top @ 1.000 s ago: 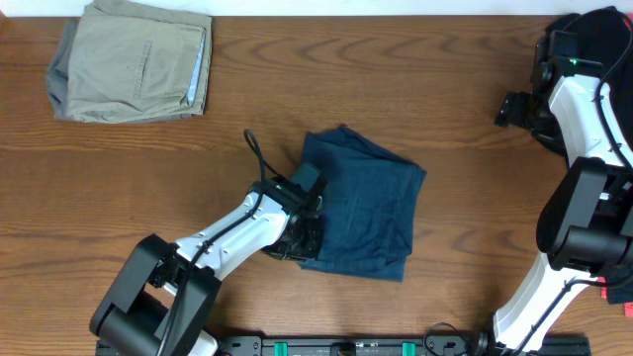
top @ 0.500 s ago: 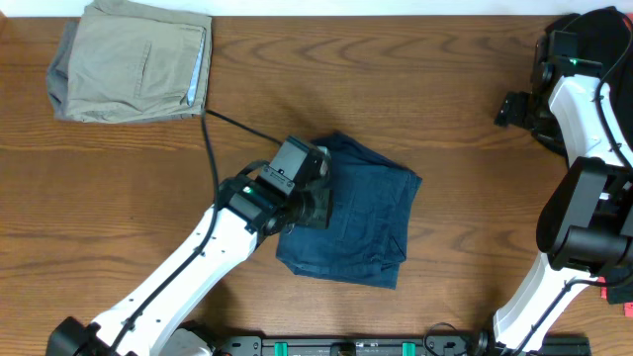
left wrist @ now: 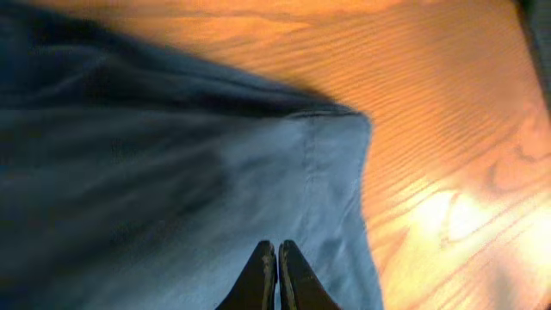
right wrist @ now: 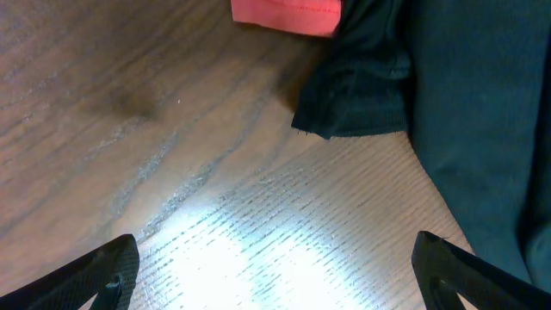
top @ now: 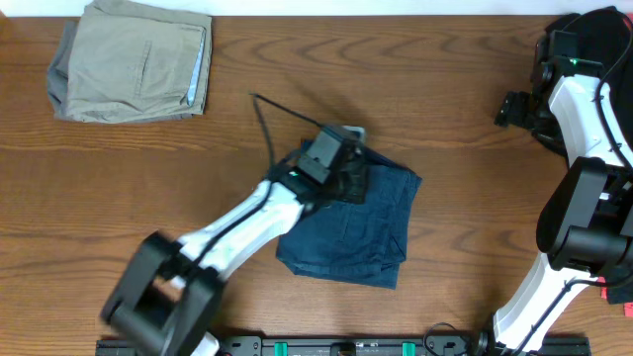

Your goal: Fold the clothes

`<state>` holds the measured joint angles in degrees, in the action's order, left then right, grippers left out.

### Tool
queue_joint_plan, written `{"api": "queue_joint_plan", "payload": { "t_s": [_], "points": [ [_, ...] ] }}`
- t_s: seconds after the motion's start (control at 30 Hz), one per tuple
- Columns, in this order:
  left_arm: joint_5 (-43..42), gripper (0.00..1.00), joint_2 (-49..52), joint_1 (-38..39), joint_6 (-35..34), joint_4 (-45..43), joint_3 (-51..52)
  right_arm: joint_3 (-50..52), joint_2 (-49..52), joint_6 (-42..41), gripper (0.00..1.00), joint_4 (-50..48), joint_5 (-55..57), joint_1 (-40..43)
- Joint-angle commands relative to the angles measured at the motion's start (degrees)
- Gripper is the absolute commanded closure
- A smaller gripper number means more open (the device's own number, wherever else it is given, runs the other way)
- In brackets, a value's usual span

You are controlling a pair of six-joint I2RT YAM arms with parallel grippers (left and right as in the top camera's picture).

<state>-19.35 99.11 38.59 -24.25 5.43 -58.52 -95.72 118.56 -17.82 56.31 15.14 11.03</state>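
Folded navy blue shorts (top: 361,225) lie at the table's middle and fill the left wrist view (left wrist: 172,172). My left gripper (top: 348,183) is over their upper left part; its fingers (left wrist: 276,254) are shut with nothing between them, well above the fabric. Folded khaki shorts (top: 134,59) lie at the back left. My right gripper (top: 514,107) is open at the far right, over bare wood. A black garment (right wrist: 448,95) and a coral-red one (right wrist: 288,13) lie beside it.
The wooden table (top: 475,218) holds nothing else. The black garment pile (top: 593,30) sits at the back right corner, behind the right arm. A black cable (top: 287,114) loops from the left wrist.
My left arm has swept up and to the right, from the shorts' lower left edge to their upper left part. The shorts' left side has shifted slightly. The right arm has not moved.
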Motion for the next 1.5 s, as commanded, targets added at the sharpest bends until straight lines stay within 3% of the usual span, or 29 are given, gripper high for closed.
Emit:
{"api": "queue_joint_plan", "payload": {
  "t_s": [0.0, 0.37, 0.63, 0.77, 0.87, 0.93, 0.97, 1.1, 1.27, 1.47],
  "points": [
    [-4.20, 0.94, 3.85, 1.22, -0.66, -5.18, -0.20, -0.07, 0.26, -1.03, 0.01, 0.07, 0.46, -0.17],
    [-3.98, 0.94, 17.35, 1.88, -3.43, -16.31, -0.22, -0.07, 0.26, -1.03, 0.01, 0.07, 0.46, -0.17],
    [-5.79, 0.93, 10.21, 0.57, -2.67, -16.41, -0.98, -0.07, 0.26, -1.03, 0.01, 0.07, 0.46, -0.17],
    [-5.75, 0.83, 0.48, -0.59, -2.62, -13.81, -1.01, -0.07, 0.26, -1.03, 0.01, 0.07, 0.46, -0.17],
    [-5.73, 0.38, -7.08, -2.25, -1.49, -7.21, -1.01, -0.07, 0.26, -1.03, 0.01, 0.07, 0.46, -0.17],
    [-5.68, 0.11, -11.74, -3.80, 2.75, -0.55, -1.01, -0.07, 0.26, -1.01, 0.01, 0.07, 0.46, -0.17],
    [-5.68, 0.02, -14.14, -4.92, 5.81, 3.61, -1.01, -0.07, 0.26, -1.03, 0.01, 0.07, 0.46, -0.17],
    [-1.77, 0.02, -21.22, -9.84, 13.92, 20.04, -1.01, -0.07, 0.26, -1.03, 0.01, 0.07, 0.46, -0.17],
    [11.69, 0.02, -24.79, -18.60, 16.02, 37.79, -0.96, -0.07, 0.26, -1.01, 0.01, 0.07, 0.46, -0.17],
    [1.70, 0.02, -20.55, -28.20, 23.71, 40.63, -0.90, -0.07, 0.26, -1.03, 0.01, 0.07, 0.46, -0.17]
  ]
}}
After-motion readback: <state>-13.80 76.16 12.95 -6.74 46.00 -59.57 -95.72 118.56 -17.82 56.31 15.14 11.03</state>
